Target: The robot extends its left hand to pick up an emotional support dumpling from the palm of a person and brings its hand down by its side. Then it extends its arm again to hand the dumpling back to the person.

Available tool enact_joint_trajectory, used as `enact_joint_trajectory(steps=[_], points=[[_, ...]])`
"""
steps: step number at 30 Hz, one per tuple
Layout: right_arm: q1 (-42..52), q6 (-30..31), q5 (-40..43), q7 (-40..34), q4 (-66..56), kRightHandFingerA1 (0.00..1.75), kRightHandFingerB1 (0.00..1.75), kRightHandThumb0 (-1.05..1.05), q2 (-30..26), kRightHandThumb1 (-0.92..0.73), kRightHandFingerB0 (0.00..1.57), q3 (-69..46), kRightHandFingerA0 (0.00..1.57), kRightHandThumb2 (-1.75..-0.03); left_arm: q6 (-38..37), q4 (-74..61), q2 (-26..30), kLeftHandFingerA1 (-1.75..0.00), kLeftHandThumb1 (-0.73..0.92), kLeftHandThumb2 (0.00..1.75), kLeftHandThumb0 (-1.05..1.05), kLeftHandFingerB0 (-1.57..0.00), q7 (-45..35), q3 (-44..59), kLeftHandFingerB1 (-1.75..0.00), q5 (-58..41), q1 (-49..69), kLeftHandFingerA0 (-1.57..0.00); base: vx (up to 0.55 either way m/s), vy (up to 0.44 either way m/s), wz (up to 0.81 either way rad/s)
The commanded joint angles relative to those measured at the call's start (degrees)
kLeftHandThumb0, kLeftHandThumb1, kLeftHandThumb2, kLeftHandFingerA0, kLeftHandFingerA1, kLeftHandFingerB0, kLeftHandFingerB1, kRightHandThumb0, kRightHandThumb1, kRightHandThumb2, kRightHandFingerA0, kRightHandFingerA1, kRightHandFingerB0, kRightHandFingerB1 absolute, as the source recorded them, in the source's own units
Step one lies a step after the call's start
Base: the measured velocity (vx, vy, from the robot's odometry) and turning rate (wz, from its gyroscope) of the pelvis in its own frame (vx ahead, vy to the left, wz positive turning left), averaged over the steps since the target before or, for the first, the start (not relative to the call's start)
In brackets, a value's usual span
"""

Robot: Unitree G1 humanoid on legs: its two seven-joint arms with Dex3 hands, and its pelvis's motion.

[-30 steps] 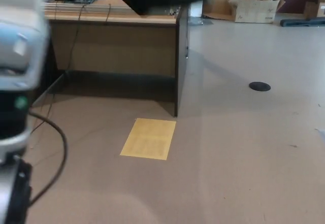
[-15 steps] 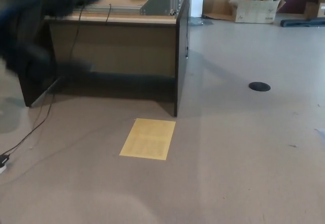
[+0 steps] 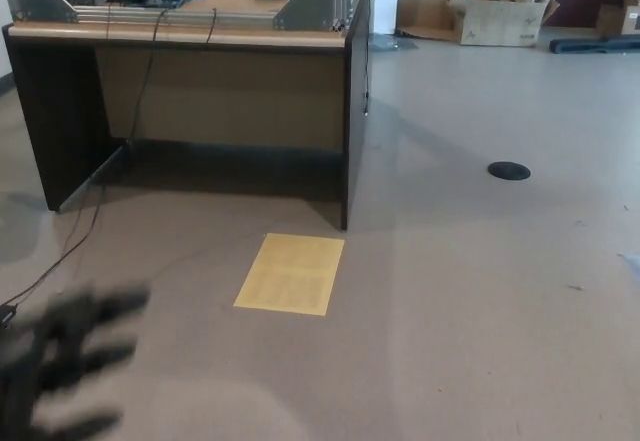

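Left black robot hand (image 3: 62, 361) at near-left corner, heavily blurred; fingers look spread apart, nothing seen in it. Dumpling not visible anywhere. Right robot hand out of shot. Wooden desk w/ dark side panels (image 3: 200, 91) far left. Yellow paper sheet (image 3: 290, 273) on grey floor (image 3: 480, 301), centre. Cardboard box (image 3: 495, 13) far right.

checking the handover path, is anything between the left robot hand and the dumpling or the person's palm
That cannot be settled here: neither dumpling nor person is in view. The left robot hand is a dark blur at lower left, above bare floor. The nearest things, a yellow sheet and a desk, lie further ahead.
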Motion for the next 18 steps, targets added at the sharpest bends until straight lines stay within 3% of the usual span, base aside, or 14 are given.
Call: enact_joint_trajectory(steps=[1,2,18], points=[[6.2,-5.9,1.2,-0.8,0.2,0.52,0.41,-0.34,-0.1,-0.57,0.6,-0.8,0.84,-0.56,-33.4,21.9,-7.5,-0.48,0.29,0.87,-0.32,0.0,21.3,7.5,-0.46,4.1,21.8,-0.03,0.0,0.0,0.0],[6.4,-5.5,1.2,-1.0,0.0,0.51,0.41,-0.35,0.0,-0.57,0.57,-0.9,0.84,-0.57,-33.4,22.0,-7.2,-0.36,0.49,0.55,-0.55,-0.19,22.9,6.9,-0.28,5.3,21.7,-0.25,0.0,0.0,0.0],[4.3,-4.2,1.5,-1.4,-0.1,0.51,0.4,-0.34,0.5,-0.56,0.56,-1.7,0.82,-0.57,-37.8,27.2,-3.5,-0.36,0.5,0.55,-0.62,-0.19,29.7,2.4,-0.28,8.2,18.6,-0.24,0.0,0.0,0.0]])
